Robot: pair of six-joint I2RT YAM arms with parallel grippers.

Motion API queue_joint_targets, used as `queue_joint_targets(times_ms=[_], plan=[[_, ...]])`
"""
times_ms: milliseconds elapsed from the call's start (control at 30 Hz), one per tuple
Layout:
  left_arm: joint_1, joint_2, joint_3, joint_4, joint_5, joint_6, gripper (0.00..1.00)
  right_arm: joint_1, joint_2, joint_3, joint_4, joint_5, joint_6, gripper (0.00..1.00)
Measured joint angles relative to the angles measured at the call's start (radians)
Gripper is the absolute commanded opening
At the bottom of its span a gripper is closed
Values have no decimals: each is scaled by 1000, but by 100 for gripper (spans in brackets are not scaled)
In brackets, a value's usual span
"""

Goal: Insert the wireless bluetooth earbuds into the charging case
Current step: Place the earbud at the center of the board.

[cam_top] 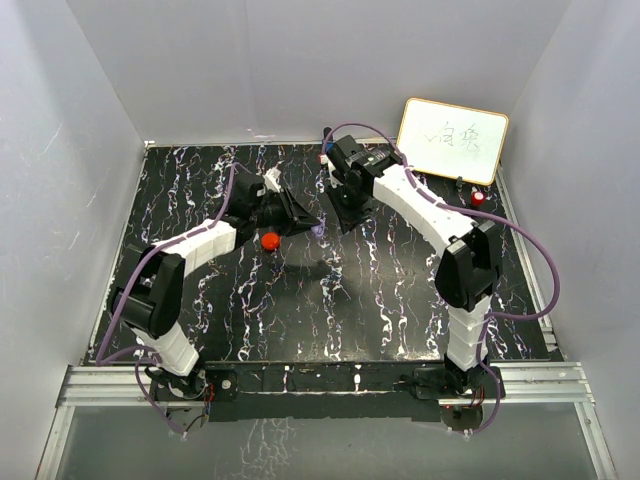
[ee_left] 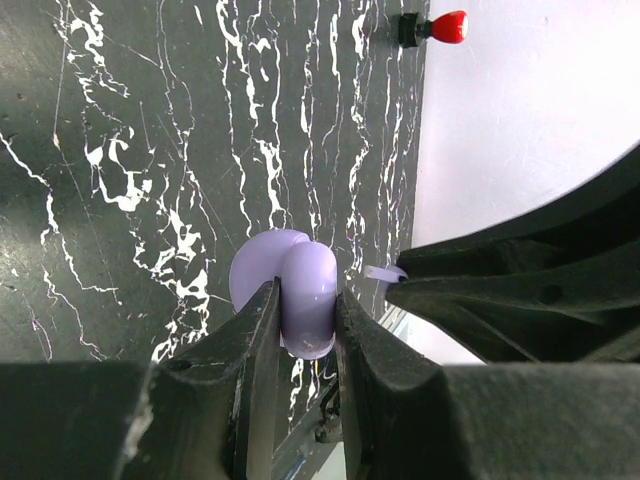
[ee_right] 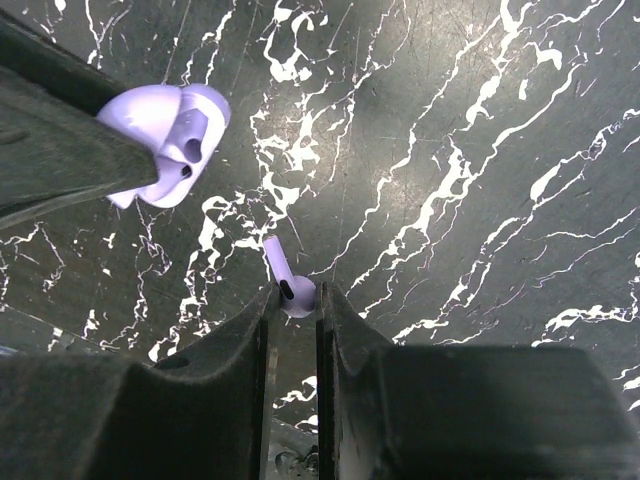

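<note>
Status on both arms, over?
Left claw shut on open charging case. Right claw shut on purple earbud, not yet at the case. Nothing between them.

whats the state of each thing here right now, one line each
left hand: shut on the charging case
right hand: shut on the purple earbud
charging case: lid open, sockets showing
purple earbud: clear of the case, not yet inserted
whiteboard: propped upright, written on
red-capped object: untouched, beside the whiteboard
</note>
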Motion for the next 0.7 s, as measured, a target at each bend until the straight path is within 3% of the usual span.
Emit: queue_joint_targets(times_ms=[700], plan=[[-46, 39, 1, 14, -53, -10, 0, 1, 58, 65, -27, -15, 21, 0]])
